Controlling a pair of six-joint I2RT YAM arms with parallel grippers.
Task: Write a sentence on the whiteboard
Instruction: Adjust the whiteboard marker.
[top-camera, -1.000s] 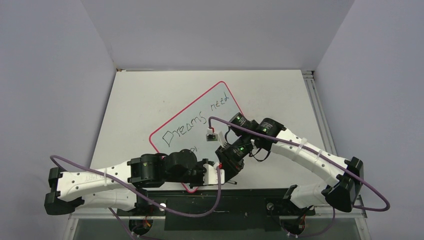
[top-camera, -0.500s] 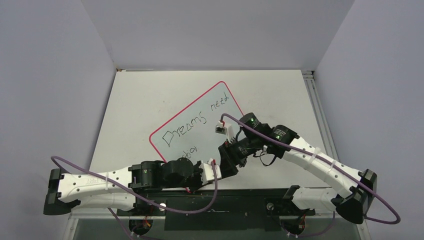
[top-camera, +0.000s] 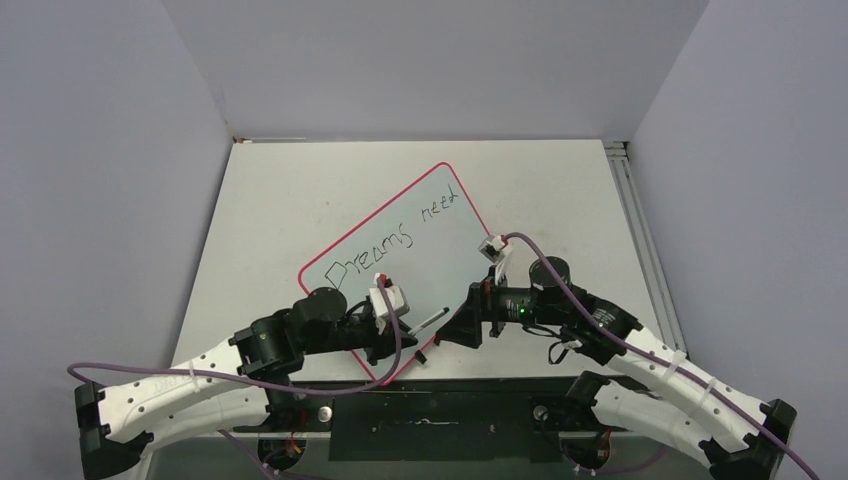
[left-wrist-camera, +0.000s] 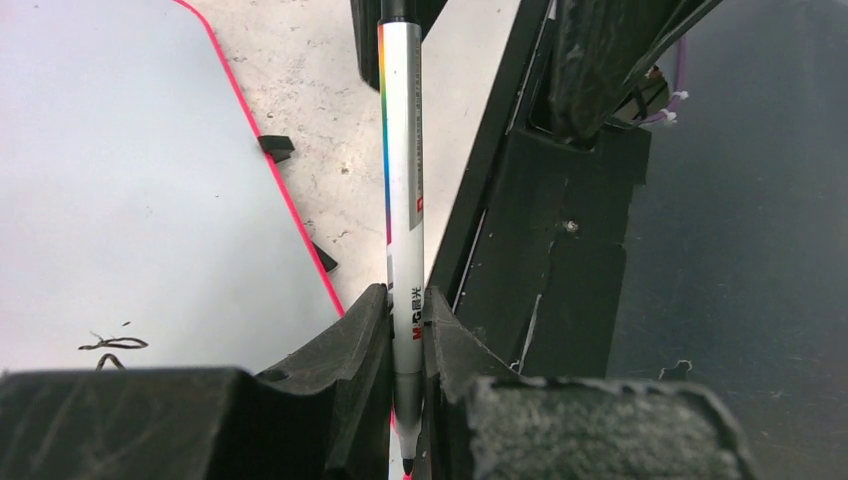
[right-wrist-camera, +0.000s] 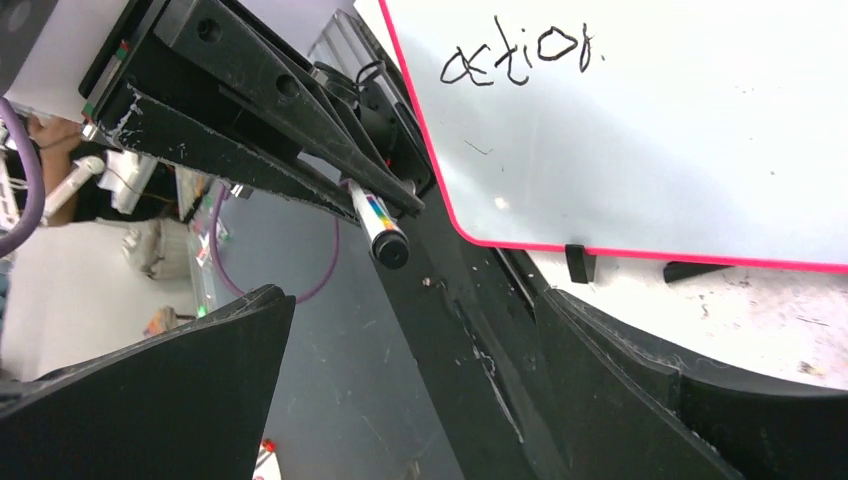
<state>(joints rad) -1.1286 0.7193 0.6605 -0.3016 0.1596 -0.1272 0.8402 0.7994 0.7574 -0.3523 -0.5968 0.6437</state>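
The whiteboard (top-camera: 400, 262) lies tilted on the table, with a pink-red rim and two small black feet (left-wrist-camera: 277, 147) at its near edge. The sentence reads "Dreams need" (top-camera: 392, 240) in one slanted row, with "action" (right-wrist-camera: 520, 55) below it. My left gripper (left-wrist-camera: 405, 305) is shut on a white marker (left-wrist-camera: 402, 180) with a rainbow stripe, its tip pointing back between the fingers, over the board's near corner. The same marker (top-camera: 428, 321) shows from above. My right gripper (top-camera: 452, 335) stands open just right of the marker's (right-wrist-camera: 378, 225) rear end, holding nothing.
A black base rail (top-camera: 450, 400) runs along the table's near edge under both grippers. An aluminium rail (top-camera: 640, 230) lines the table's right edge. Purple cables (top-camera: 230, 378) loop off both arms. Grey walls close in the left, right and back.
The left gripper closed on the marker and turned above the board's near edge. The right gripper opened, let go of the marker and moved away from the table's near edge.
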